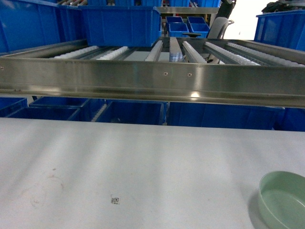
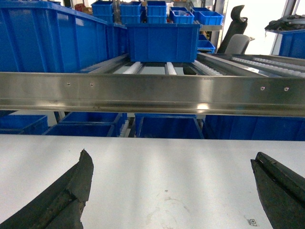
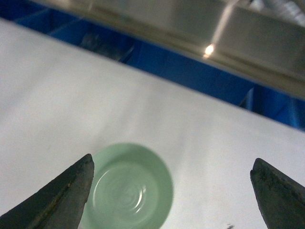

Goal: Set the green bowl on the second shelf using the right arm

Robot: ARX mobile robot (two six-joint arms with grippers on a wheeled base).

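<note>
The pale green bowl point(image 1: 284, 199) sits upright on the white table at the bottom right of the head view, partly cut off by the frame edge. In the right wrist view the green bowl point(image 3: 131, 188) lies on the table below my right gripper point(image 3: 171, 183), close to the left finger point(image 3: 66, 195); the jaws stand wide apart with nothing between them. My left gripper point(image 2: 171, 188) hovers open over bare tabletop. The steel roller shelf point(image 1: 152, 81) runs across above the table's far edge. Neither gripper shows in the head view.
Blue crates point(image 1: 121, 24) stand on the roller shelf at the back left, and more blue crates point(image 1: 133, 112) sit under it. A small printed marker point(image 1: 115, 200) lies on the white table point(image 1: 143, 162). An office chair point(image 2: 236, 33) stands behind the rack.
</note>
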